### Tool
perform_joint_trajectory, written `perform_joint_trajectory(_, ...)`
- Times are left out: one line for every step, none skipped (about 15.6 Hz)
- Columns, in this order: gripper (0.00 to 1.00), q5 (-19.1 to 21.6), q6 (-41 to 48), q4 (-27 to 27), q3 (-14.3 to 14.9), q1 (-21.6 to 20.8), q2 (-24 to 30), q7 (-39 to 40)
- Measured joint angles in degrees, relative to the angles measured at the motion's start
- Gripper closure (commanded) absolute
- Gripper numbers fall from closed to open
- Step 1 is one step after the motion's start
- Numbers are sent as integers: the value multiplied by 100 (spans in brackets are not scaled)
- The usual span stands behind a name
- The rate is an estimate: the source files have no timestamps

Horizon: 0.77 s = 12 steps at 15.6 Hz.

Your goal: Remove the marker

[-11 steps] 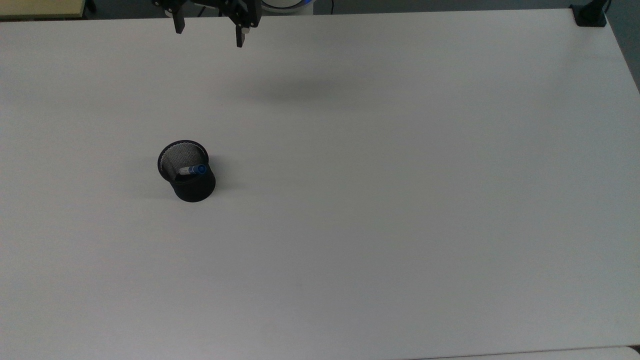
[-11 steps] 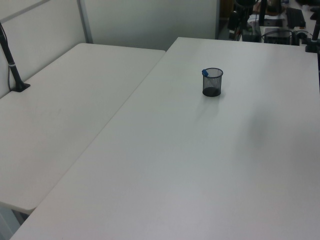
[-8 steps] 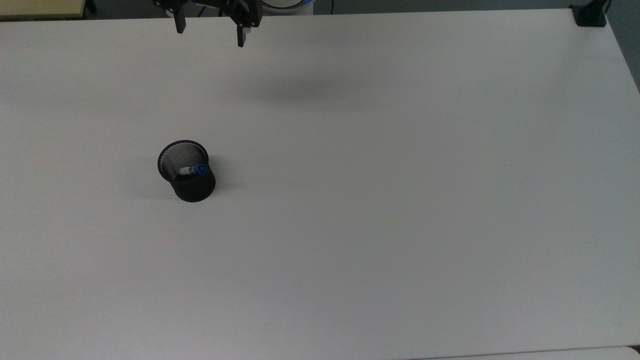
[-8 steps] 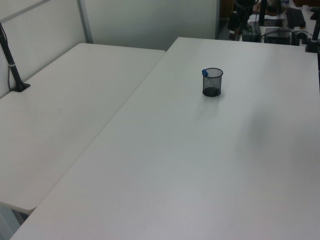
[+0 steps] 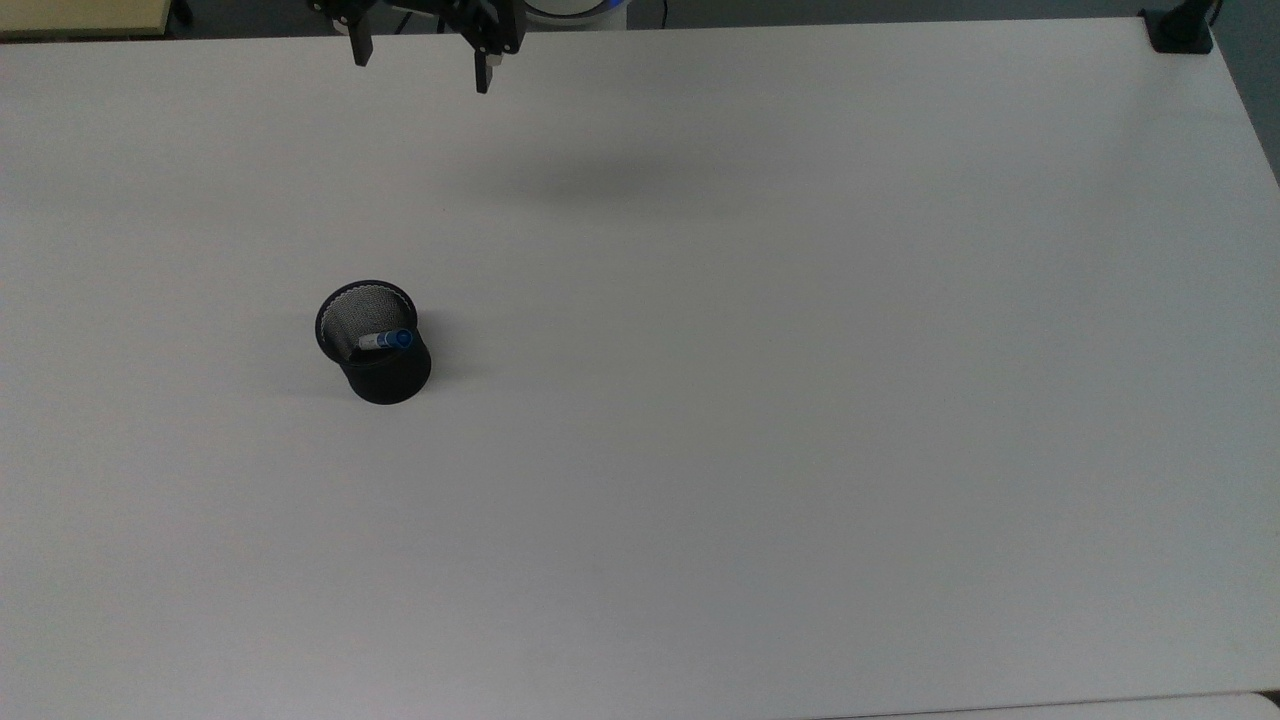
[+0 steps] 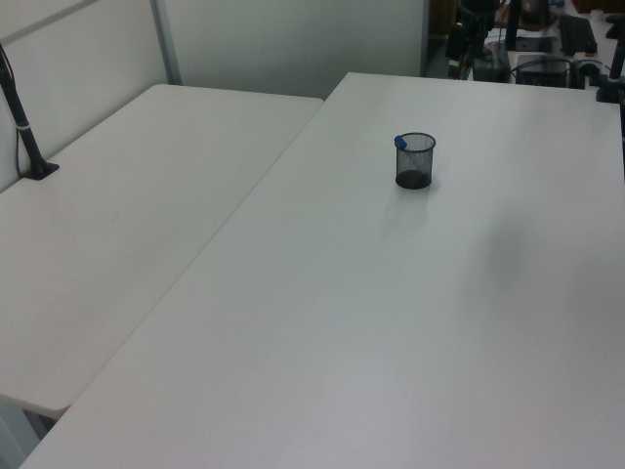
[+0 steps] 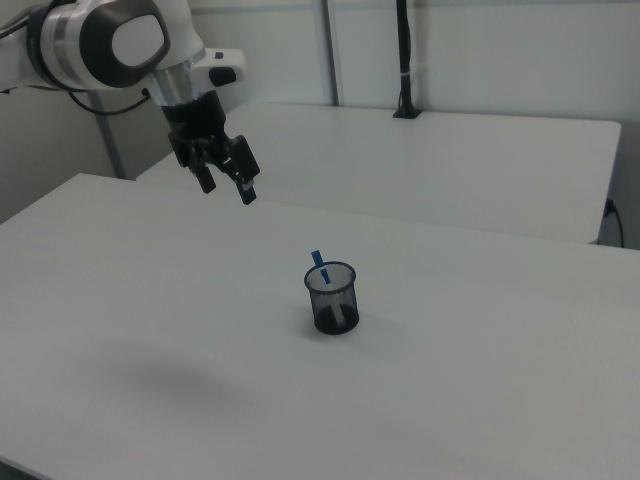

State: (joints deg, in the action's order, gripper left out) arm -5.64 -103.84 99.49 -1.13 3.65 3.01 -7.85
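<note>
Marker [image 5: 386, 341]: stands tilted inside black mesh cup [image 5: 375, 345], blue cap uppermost, leaning on rim; cap clears rim, so likely graspable from above.
Cup: upright on white table [image 5: 800, 400].
Gripper [image 5: 420, 65]: high above table, well apart from cup, fingers spread, empty; reach not yet made.

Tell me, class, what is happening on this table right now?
A robot arm's end effector hangs open in the air above the white table, holding nothing. The marker it is meant to remove stands leaning in a black mesh cup, blue cap up. The end effector is well away from the cup, so no grasp has begun.
</note>
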Motion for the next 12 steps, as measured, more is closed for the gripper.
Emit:
perform_joint_trajectory(0, 0, 0, 0, 0, 0, 0, 0)
perform_joint_trajectory(0, 0, 0, 0, 0, 0, 0, 1)
perform_joint_trajectory(0, 0, 0, 0, 0, 0, 0, 6)
perform_joint_trajectory(0, 0, 0, 0, 0, 0, 0, 37)
perform_joint_trajectory(0, 0, 0, 0, -1, 0, 0, 99)
perform_joint_trajectory(0, -8, 0, 0, -1, 0, -3, 224)
perform_joint_trajectory(0, -17, 1, 1, -1, 3, -17, 452)
perform_joint_trajectory(0, -24, 2, 4, 1, 10, -52, 795)
perform_joint_trajectory(0, -61, 2, 5, 4, 23, -123, 1245)
perform_joint_trajectory(0, -192, 0, 3, 4, 39, -217, 1662)
perform_joint_trajectory(0, -375, -77, 2, 5, 56, -331, 1926)
perform_joint_trajectory(0, -519, -256, 0, 6, 69, -458, 2043)
